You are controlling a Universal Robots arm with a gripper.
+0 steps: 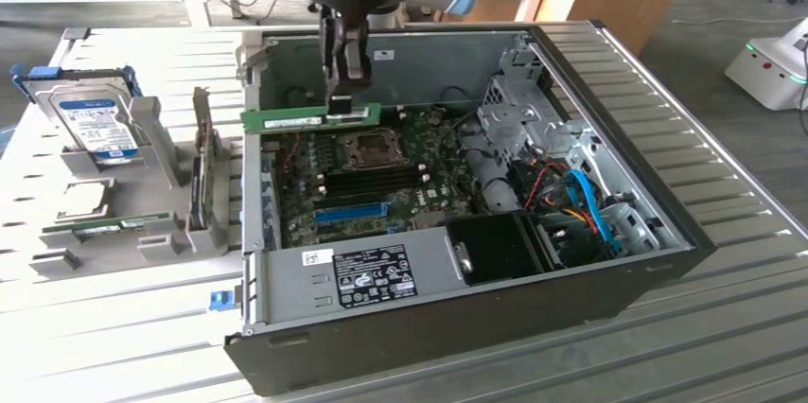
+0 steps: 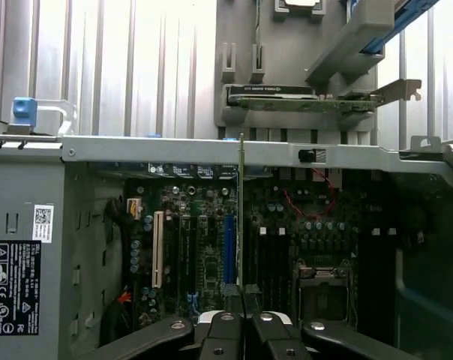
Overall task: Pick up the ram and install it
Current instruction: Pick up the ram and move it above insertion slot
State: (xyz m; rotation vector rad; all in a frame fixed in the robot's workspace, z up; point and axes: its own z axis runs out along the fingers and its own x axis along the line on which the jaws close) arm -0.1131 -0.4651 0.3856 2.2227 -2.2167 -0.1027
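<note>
The ram [image 1: 303,118] is a thin green stick held level, high above the motherboard [image 1: 430,152], above the rim of the open computer case [image 1: 657,261]. My gripper [image 1: 343,105] comes down from above and is shut on the ram's upper edge near one end. In the wrist view the ram [image 2: 241,217] appears edge-on as a thin line running out from my gripper [image 2: 243,315]. It hangs over the board between the blue slot [image 2: 228,247] and the dark memory slots [image 2: 275,251] beside the processor socket [image 2: 322,289].
A grey holder rack [image 1: 151,237] stands on the slatted table at the exterior view's left. It carries a hard drive with a blue label [image 1: 98,124], an upright card [image 1: 200,162] and a small green board [image 1: 108,226]. The case holds a power supply [image 1: 366,275], cables [image 1: 581,204] and a drive cage [image 1: 518,100].
</note>
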